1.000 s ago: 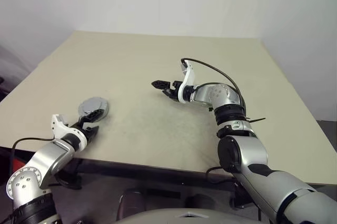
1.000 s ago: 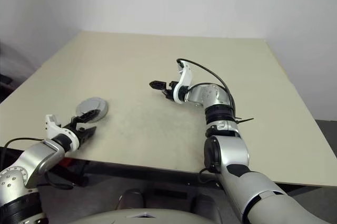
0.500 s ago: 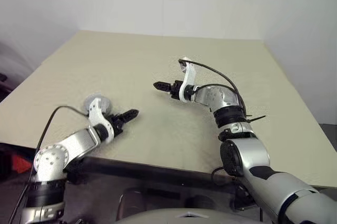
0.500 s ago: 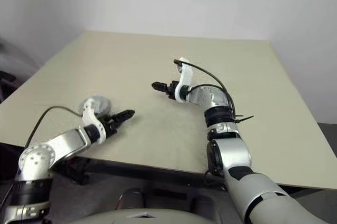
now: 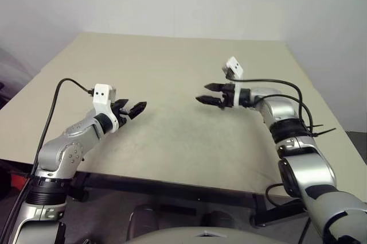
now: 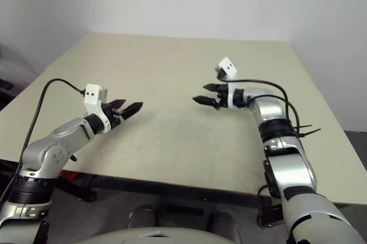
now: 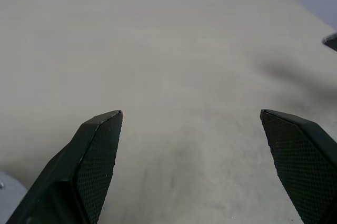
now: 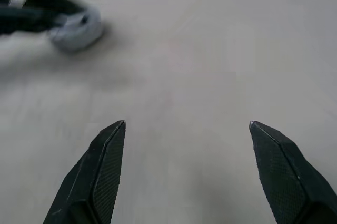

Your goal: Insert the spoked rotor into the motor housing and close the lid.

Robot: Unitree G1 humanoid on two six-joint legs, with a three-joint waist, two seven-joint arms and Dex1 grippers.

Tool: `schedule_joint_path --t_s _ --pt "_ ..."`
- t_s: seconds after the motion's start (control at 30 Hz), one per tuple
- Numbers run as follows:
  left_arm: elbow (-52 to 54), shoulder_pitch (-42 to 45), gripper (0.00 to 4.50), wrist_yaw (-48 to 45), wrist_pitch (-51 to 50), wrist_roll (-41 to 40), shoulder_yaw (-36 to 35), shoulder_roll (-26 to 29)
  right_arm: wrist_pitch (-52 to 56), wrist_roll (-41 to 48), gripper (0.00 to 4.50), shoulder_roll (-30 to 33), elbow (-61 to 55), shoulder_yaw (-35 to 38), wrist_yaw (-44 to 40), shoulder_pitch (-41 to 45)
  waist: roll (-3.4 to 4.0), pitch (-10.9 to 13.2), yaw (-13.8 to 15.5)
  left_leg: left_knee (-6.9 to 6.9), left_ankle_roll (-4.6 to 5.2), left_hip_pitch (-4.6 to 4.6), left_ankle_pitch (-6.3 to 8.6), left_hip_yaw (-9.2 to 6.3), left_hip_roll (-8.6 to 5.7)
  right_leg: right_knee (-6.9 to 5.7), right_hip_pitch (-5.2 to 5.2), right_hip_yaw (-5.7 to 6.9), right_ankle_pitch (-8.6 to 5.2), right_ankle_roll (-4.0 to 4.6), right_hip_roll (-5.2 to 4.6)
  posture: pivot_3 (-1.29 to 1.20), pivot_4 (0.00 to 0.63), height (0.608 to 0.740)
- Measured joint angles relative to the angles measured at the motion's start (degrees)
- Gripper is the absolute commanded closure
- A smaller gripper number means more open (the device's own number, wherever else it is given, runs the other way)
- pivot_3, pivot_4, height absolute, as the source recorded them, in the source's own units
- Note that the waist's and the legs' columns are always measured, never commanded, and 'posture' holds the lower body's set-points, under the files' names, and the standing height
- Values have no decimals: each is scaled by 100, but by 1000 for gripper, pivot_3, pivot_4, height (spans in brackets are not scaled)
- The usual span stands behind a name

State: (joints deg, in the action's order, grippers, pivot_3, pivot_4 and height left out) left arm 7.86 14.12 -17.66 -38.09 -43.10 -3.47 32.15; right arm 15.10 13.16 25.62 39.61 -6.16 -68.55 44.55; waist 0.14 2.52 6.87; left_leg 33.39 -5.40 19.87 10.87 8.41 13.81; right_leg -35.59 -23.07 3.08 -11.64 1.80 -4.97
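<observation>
motor housing (image 8: 76,26) closed, on table (image 5: 172,72)

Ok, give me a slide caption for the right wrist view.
Open right gripper above the beige table, silver-grey motor housing beyond.

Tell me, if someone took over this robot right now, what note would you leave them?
Left gripper: open, empty, above the table.
Right gripper: open, empty, above the table's middle, pointing toward the left one.
Parts: a round silver-grey piece lies on the table close to the left gripper; it is too blurred to tell whether it is the housing with its lid on.
Done: cannot confirm.
Left: look at that piece closely, and check that the rotor is inside and the lid is seated.
</observation>
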Motion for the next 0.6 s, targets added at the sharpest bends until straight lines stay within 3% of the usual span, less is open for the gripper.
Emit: schedule_joint_path --t_s 0.13,0.43,0.6 --pt "-118 110 42 -337 99 310 42 -136 -183 -71 243 147 0 -111 -534 -103 5 3 -40 24 30 -1 14 1 5 -15 -1 0 3 7 0 0 0 740" --pt "-330 161 42 -614 341 936 86 -484 -694 -87 243 116 -16 117 -165 -239 5 3 -139 80 68 12 36 1 5 -19 3 -1 10 17 -6 0 0 740" --pt "-339 160 42 -652 425 1111 78 -645 -306 -78 243 170 -133 97 -468 -273 6 4 -138 81 79 15 42 1 7 -19 2 0 10 17 -5 0 0 740"
